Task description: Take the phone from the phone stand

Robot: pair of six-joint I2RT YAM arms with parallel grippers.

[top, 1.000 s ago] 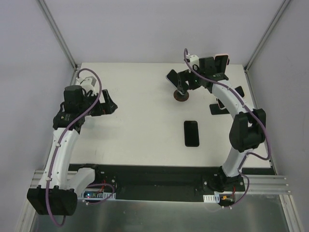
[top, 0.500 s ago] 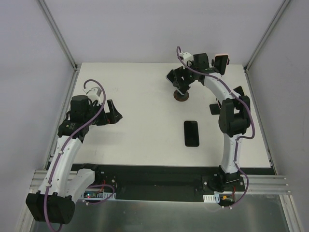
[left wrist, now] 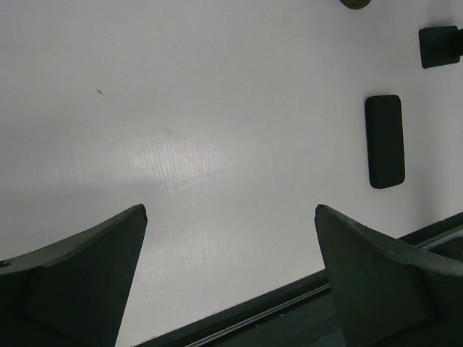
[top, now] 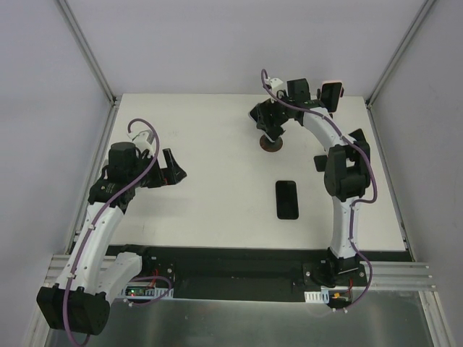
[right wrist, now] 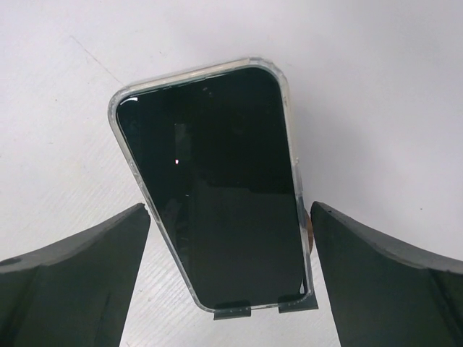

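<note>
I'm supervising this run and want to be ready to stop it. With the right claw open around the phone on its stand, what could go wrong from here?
1. The phone sits skewed between the fingers of the right claw, with its lower end nearer one finger. Closing may shove it sideways before gripping.
2. Two clips hold its bottom edge. Pulling rather than lifting could drag or tip the stand.

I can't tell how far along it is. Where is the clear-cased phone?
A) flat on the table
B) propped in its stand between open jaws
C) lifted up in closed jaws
B: the right wrist view shows the phone resting on the stand clips, with the jaws open on either side.
</note>
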